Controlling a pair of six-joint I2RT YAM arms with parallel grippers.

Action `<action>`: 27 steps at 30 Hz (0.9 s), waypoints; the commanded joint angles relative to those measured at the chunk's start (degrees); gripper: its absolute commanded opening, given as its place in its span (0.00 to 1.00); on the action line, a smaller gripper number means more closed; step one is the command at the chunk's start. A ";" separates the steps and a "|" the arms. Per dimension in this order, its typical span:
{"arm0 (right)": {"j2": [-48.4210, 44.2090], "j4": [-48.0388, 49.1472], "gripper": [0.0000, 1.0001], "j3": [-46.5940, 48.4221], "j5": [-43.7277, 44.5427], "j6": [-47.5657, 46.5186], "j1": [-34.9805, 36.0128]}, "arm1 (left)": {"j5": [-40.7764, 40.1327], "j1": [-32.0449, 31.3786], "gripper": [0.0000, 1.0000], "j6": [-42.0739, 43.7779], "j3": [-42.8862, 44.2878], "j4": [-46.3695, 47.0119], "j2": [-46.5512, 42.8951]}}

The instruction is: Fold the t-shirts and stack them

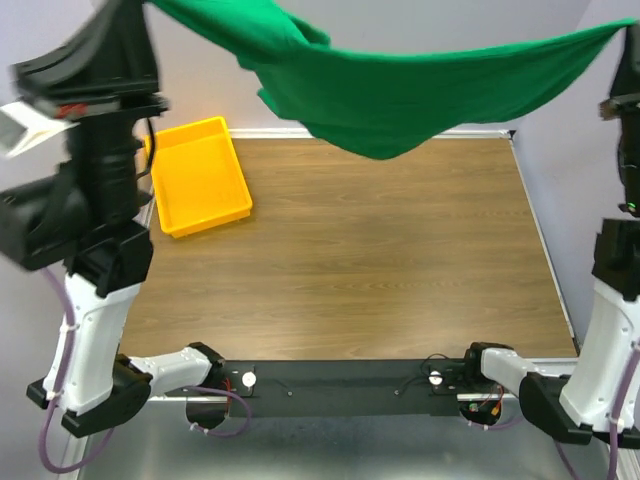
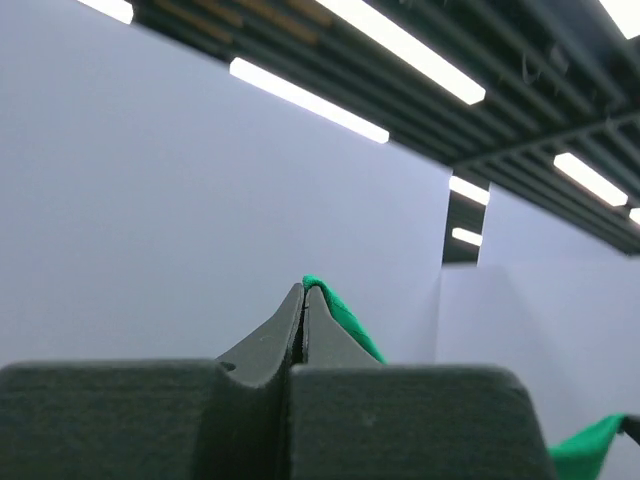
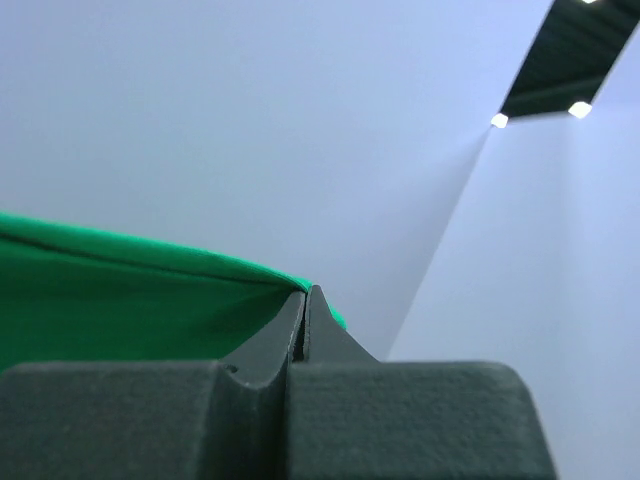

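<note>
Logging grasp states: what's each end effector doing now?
Left end effector: closed on the green t-shirt.
Right end effector: closed on the same t-shirt.

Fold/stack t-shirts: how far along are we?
Done: pickup only. The t-shirt is off the table, with the left fingers and right fingers shut on opposite ends. In hand: it hangs stretched between the arms, sagging in the middle. Left: every fold and the stacking; no cloth is in the yellow tray.
</note>
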 commanded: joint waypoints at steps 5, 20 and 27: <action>0.57 -5.25 0.01 9.54 5.76 -0.97 -0.50 | -3.11 -1.04 0.00 2.60 2.11 0.00 1.51; -4.00 4.49 0.00 -38.20 1.55 -6.33 -0.50 | -6.73 1.68 0.00 -1.52 -25.38 0.34 7.21; 8.98 24.07 0.00 -57.69 -1.26 -7.83 -0.50 | 4.78 8.89 0.00 -11.46 -28.94 0.98 31.36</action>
